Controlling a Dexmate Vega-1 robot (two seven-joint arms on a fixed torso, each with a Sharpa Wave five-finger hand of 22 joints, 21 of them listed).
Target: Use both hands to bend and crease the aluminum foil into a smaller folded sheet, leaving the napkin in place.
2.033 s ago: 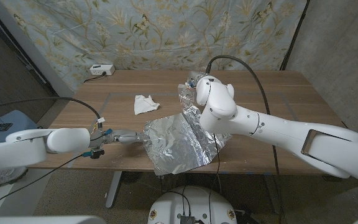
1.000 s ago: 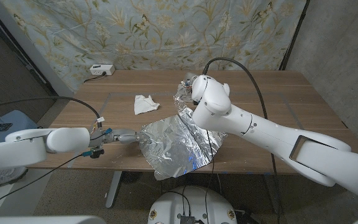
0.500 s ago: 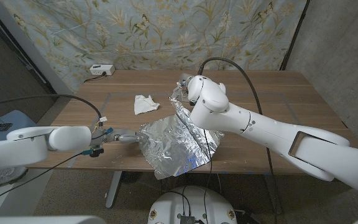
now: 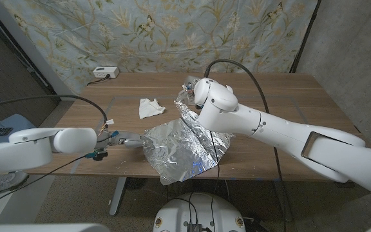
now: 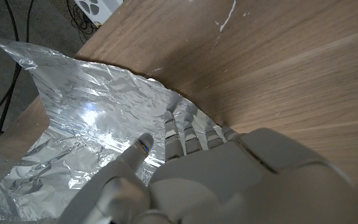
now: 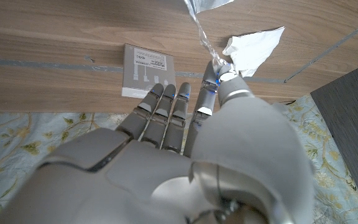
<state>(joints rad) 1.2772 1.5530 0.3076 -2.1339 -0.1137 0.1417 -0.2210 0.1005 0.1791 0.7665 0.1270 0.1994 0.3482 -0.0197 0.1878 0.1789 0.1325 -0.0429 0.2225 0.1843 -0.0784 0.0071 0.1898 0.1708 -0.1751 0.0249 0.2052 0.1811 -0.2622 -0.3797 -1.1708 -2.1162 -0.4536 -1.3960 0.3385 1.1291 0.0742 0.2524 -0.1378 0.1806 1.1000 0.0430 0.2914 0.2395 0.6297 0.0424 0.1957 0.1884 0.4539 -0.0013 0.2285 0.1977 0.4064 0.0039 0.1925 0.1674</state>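
Foil (image 4: 182, 145) corner lifted further left

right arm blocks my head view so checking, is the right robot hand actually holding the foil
observer: yes, the right wrist view shows the right robot hand pinching a raised corner of the foil between thumb and a finger
operator: and the left one, has it got hold too
observer: doesn't look like it. in the left wrist view the left robot hand has its thumb on top of the foil and its fingertips at the foil's edge
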